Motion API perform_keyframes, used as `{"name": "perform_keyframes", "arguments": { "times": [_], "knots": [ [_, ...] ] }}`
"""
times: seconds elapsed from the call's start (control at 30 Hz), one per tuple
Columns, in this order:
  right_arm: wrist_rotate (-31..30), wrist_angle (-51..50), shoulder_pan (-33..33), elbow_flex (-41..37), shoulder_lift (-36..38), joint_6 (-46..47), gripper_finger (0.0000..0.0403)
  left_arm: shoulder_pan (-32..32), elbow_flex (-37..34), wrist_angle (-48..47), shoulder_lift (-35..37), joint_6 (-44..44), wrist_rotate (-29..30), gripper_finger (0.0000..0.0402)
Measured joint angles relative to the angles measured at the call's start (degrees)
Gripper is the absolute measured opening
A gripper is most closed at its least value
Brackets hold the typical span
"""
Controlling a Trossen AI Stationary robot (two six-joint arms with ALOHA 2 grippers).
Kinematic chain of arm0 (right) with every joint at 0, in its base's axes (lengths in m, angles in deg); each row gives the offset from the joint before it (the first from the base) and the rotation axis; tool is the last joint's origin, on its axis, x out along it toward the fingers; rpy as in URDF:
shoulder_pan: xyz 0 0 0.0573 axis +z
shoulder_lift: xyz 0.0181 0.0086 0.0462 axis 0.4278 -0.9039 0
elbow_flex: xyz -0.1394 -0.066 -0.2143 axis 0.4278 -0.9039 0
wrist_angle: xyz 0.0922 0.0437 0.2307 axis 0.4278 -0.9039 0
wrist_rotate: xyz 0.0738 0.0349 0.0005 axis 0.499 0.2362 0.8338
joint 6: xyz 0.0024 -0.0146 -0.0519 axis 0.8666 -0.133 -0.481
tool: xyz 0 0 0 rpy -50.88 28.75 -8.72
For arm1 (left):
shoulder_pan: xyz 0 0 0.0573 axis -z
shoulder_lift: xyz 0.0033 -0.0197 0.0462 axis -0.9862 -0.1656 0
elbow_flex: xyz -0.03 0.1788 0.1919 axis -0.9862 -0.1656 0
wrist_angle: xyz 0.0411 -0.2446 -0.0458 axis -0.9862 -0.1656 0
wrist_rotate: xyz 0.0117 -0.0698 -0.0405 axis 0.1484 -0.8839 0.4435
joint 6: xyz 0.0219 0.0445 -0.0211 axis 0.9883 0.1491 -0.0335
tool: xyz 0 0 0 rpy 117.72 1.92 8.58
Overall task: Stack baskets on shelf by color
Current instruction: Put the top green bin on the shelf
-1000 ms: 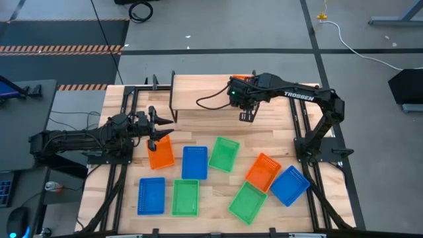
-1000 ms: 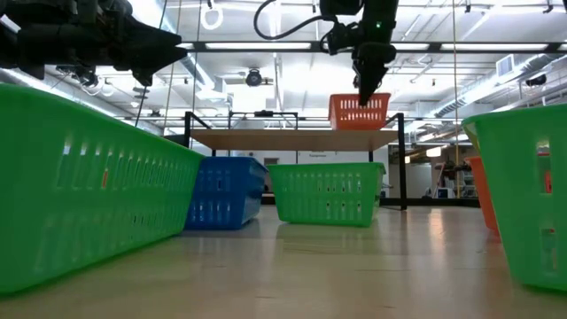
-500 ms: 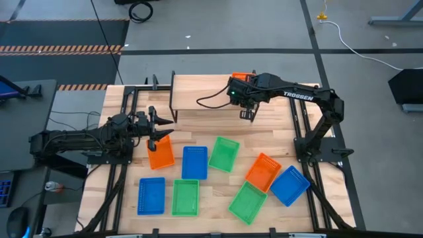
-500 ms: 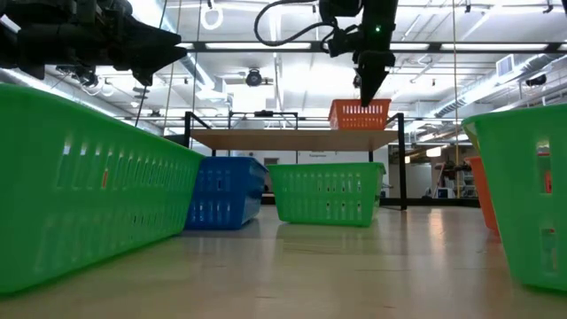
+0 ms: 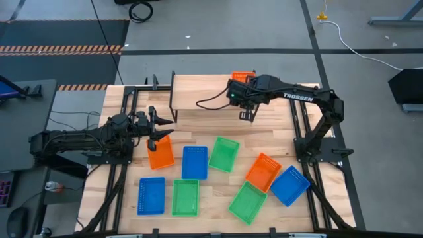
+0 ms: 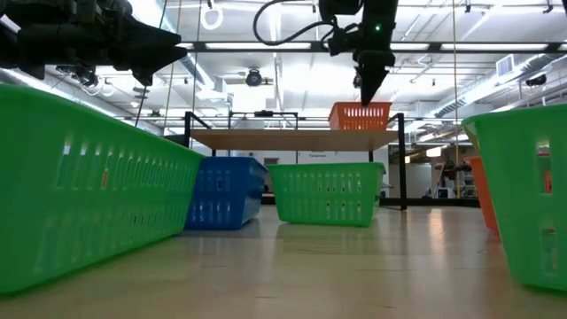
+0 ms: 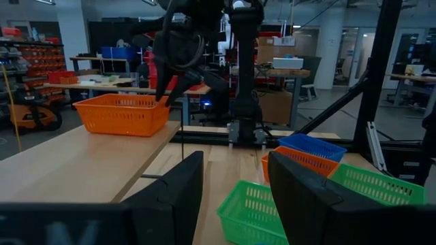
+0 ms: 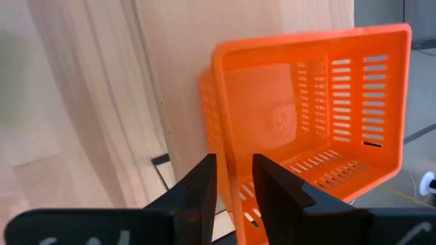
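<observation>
An orange basket (image 5: 242,77) stands flat on the right end of the shelf (image 5: 198,89); the low view shows the basket (image 6: 360,116) on the plank. My right gripper (image 8: 235,182) hangs over it, slanting down, open, its fingers on either side of one basket wall. My left gripper (image 5: 162,129) waits open above the table's left side, over another orange basket (image 5: 160,153) that lies on the tabletop. My right gripper has one finger (image 8: 201,187) outside and one finger (image 8: 276,190) inside the orange basket's side wall, at its rim (image 8: 225,146), coming from above at a slant. The basket rests level on the shelf. Whether the fingers touch the wall, I cannot tell.
Several more baskets lie on the tabletop in front of the shelf: blue (image 5: 194,162), green (image 5: 224,153), orange (image 5: 263,171), blue (image 5: 289,185), green (image 5: 248,201), green (image 5: 185,197), blue (image 5: 151,195). The left and middle of the shelf top are bare wood.
The orange basket, held a little raised in my right gripper a second ago, has come down flat onto the shelf top. The gripper has stayed above it and its fingertips now stand higher against the basket's rim.
</observation>
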Motion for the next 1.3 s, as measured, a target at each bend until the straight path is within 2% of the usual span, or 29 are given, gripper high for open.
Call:
{"name": "perform_keyframes", "arguments": {
  "times": [0.13,0.37,0.57,0.67,0.8,1.07,1.3],
  "knots": [
    [0.04,0.49,1.01,0.00,0.00,0.05,0.0118,-0.01,0.00,0.25,0.00,0.00,0.00,0.0172],
    [-1.59,0.63,3.13,0.00,0.15,2.57,0.0174,0.00,0.00,0.52,0.00,0.00,0.02,0.0172],
    [-0.70,0.74,8.07,2.88,0.83,9.83,0.0204,-0.01,0.00,0.50,0.02,0.00,0.02,0.0172],
    [3.97,2.15,11.45,5.69,0.90,16.15,0.0208,-0.02,0.00,0.71,0.02,0.00,0.02,0.0172],
    [9.66,5.68,16.95,5.23,0.76,23.70,0.0205,0.00,0.00,1.19,0.01,-0.03,0.02,0.0172],
    [9.60,7.04,27.97,3.45,-3.93,34.53,0.0201,0.01,0.00,1.53,0.01,-2.13,-0.17,0.0172],
    [9.80,10.37,32.74,3.45,-11.82,39.75,0.0201,0.56,0.00,0.40,0.00,-3.67,-0.20,0.0172]
  ]
}}
